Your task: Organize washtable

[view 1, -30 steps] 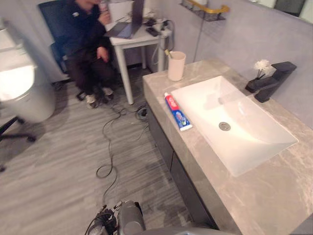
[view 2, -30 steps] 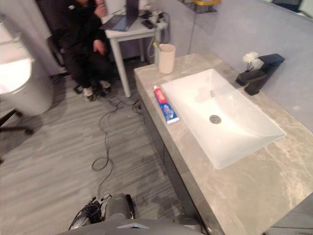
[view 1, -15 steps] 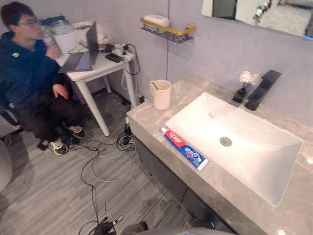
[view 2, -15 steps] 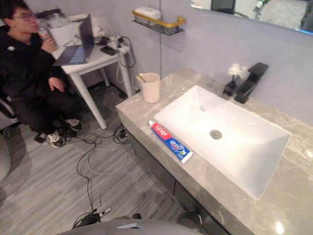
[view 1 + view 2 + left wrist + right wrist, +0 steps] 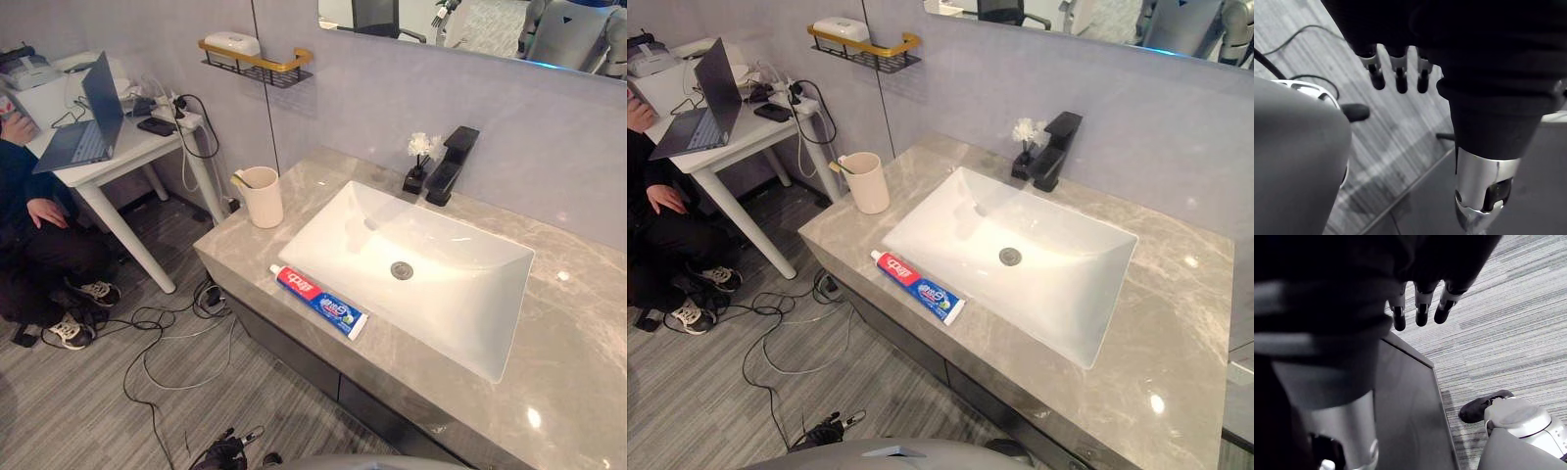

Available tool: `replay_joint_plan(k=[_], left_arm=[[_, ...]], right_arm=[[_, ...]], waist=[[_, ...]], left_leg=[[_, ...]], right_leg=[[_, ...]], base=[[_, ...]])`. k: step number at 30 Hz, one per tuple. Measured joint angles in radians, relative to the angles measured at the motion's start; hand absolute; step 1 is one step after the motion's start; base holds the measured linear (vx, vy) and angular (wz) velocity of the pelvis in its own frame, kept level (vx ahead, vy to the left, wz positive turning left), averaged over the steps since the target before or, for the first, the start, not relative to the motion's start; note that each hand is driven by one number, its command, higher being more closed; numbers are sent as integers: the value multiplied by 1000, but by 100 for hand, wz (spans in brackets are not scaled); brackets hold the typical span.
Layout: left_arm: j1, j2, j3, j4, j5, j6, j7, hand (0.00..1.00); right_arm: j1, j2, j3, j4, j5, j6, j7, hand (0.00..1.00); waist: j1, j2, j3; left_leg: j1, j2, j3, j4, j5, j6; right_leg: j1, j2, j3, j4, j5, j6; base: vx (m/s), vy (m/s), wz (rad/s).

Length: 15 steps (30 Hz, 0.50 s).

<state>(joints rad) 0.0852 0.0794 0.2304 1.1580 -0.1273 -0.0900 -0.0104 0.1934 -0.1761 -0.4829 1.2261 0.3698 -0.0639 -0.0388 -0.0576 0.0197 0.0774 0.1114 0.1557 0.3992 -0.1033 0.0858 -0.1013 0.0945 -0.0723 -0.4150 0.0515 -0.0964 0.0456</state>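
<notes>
Left of centre, a cup [image 5: 262,196] stands on the tabletop [image 5: 578,333]; at centre the toothpaste tube [image 5: 317,301] lies flat along the front rim of the sink [image 5: 460,313], probably awaiting tidying. The left hand [image 5: 1400,78] and right hand [image 5: 1421,308] hang above the floor [image 5: 1508,308], fingers loosely straight, holding nothing.

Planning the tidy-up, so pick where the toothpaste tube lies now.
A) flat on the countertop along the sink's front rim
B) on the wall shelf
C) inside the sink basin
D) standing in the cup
A: the toothpaste tube lies flat on the countertop, alongside the front rim of the sink and outside the basin.
</notes>
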Motion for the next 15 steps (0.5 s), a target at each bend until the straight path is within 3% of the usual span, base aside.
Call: replay_joint_plan(k=[15], left_arm=[[4, 5, 35, 16, 0, 2, 2, 0]], right_arm=[[7, 16, -35, -1, -38, 0, -2, 0]], waist=[[-14, -2, 0]], left_leg=[[7, 6, -10, 11, 5, -4]], right_leg=[[17, -1, -34, 14, -8, -10]], base=[[5, -7, 4]])
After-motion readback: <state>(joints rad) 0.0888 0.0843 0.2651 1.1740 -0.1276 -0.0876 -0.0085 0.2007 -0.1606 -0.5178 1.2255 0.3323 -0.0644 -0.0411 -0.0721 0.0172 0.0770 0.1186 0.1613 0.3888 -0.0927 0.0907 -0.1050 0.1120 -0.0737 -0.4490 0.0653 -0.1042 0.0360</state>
